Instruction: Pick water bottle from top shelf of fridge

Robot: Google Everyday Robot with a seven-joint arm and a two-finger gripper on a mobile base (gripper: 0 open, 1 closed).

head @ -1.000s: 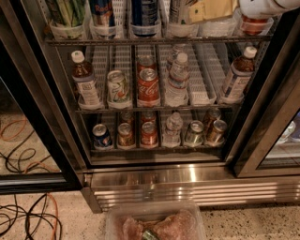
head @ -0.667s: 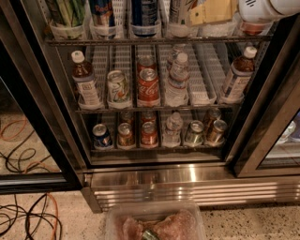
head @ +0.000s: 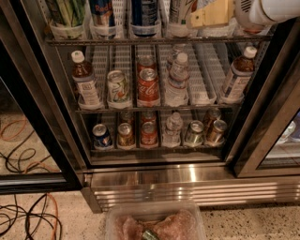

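Overhead, gripper (head: 200, 16) at the right end of the top shelf (head: 140, 41) of the fridge (head: 187, 180), its grip state unclear.

Top shelf (head: 140, 41): tall drink containers (head: 143, 11) crowd its front rail from the left corner to centre; the pale yellow gripper (head: 212, 14) (on a white arm (head: 274, 9)) occupies the right end. Middle wire rack (head: 154, 109): one white slotted lane (head: 202, 82) stands free between the small clear white-capped bottle (head: 177, 80) and the brown-liquid bottle (head: 238, 75).

I saw the gripper (head: 202, 18) at upper right, level with the top shelf (head: 140, 41) of the fridge (head: 154, 176), beside a white can (head: 180, 11).
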